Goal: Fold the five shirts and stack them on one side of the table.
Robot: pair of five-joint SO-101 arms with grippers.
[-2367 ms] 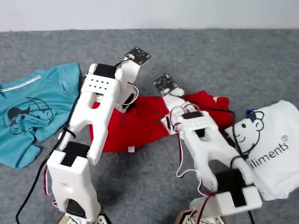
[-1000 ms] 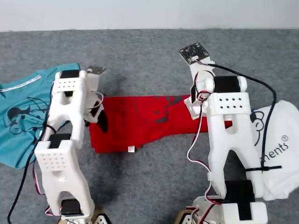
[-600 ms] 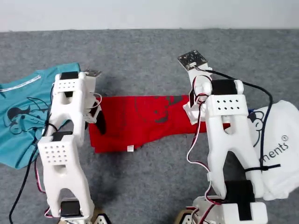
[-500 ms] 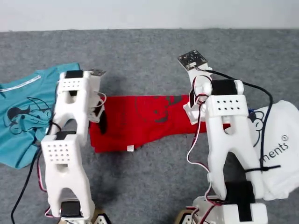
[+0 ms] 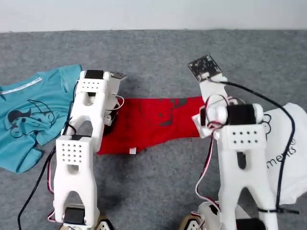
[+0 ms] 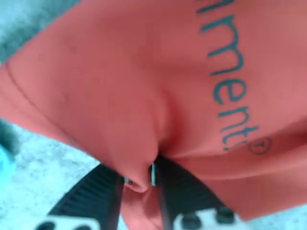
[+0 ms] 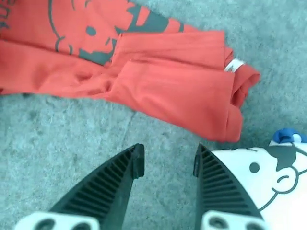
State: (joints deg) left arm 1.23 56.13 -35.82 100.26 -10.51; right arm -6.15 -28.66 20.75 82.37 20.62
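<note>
A grey, felt-like table (image 5: 158,191) spreads out under both my arms. The red shirt (image 5: 153,122) lies across its middle, folded into a long band that runs between my two arms. My left gripper (image 6: 139,179) is at the band's left end, its two black fingers clamped tight on a pinched ridge of red cloth that bulges between them. My right gripper (image 7: 165,165) hangs over bare table just beside the shirt's right end. Its fingers are spread apart, and the cloth's edge lies a little past the fingertips without touching them.

My left arm (image 5: 81,143) stretches forward from the near edge, wrist bent down over the shirt's left end. My right arm (image 5: 240,158) stretches forward too, its wrist raised near the shirt's right end.

The red shirt is creased and layered at its right end, where a sleeve is folded over. It has a dark cartoon print on top and teal lettering close to my left fingers. A teal shirt (image 5: 29,115) with a dark cartoon print lies spread out on my left side, apart from the red one. A white shirt (image 5: 283,143) with a cartoon face lies on my right, partly under my right arm and just beside the red shirt's end. Smallest of all – a white label (image 5: 132,151) at the red shirt's near edge
</note>
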